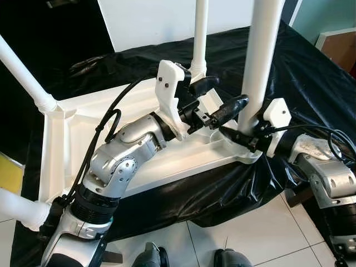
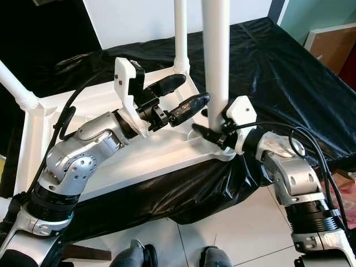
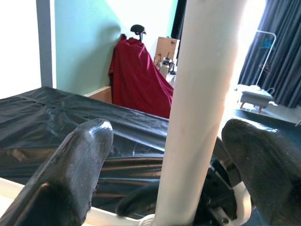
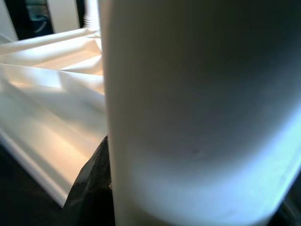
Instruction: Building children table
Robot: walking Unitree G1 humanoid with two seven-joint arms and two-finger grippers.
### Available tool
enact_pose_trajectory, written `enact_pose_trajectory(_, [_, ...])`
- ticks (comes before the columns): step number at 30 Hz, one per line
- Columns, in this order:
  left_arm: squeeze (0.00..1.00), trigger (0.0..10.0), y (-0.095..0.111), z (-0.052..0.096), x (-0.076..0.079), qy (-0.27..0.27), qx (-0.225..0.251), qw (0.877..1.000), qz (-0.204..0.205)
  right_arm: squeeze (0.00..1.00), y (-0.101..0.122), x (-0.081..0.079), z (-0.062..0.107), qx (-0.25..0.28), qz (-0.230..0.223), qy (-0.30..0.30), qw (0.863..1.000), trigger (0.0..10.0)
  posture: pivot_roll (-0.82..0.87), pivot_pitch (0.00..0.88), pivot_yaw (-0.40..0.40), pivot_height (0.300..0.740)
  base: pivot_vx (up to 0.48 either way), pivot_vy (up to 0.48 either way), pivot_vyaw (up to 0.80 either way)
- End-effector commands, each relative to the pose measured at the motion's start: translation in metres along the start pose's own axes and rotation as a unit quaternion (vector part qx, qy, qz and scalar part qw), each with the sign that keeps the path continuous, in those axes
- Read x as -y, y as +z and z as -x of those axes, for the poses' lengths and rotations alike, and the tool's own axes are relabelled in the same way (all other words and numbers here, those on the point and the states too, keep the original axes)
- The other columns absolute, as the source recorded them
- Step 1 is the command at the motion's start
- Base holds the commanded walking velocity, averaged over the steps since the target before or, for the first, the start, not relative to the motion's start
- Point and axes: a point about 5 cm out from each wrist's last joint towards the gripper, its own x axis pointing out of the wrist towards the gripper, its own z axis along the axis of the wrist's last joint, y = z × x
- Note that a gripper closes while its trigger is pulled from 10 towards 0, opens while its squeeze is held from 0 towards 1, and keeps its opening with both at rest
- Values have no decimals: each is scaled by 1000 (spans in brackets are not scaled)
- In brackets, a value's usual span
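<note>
Now the upside-down white table top (image 1: 61,139) lies on the black sheet (image 1: 311,78). Its near white leg (image 1: 261,55) stands between the wide-open left gripper (image 1: 219,97) fingers, and the right gripper (image 2: 208,132) clamps its base.

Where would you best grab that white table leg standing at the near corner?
Low on its round shaft, just above the corner socket, from the side with a finger on each side. The near table leg stands upright and smooth; the right gripper is at its base and the open left gripper faces it higher up.
</note>
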Motion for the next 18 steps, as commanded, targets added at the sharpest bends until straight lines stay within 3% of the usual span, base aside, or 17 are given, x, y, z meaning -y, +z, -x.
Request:
enact_pose_trajectory(1, [0, 10000, 6, 2, 18, -166, 2, 986, -9, 0, 3, -3, 0, 4, -1, 15, 1000, 10000, -47, 93, 27, 740, 0, 0, 0])
enact_pose_trajectory(18, [0, 10000, 12, 3, 21, -189, -4, 982, -1, 0, 0, -10, 3, -14, -17, 67, 997, 10000, -44, 90, 29, 740, 0, 0, 0])
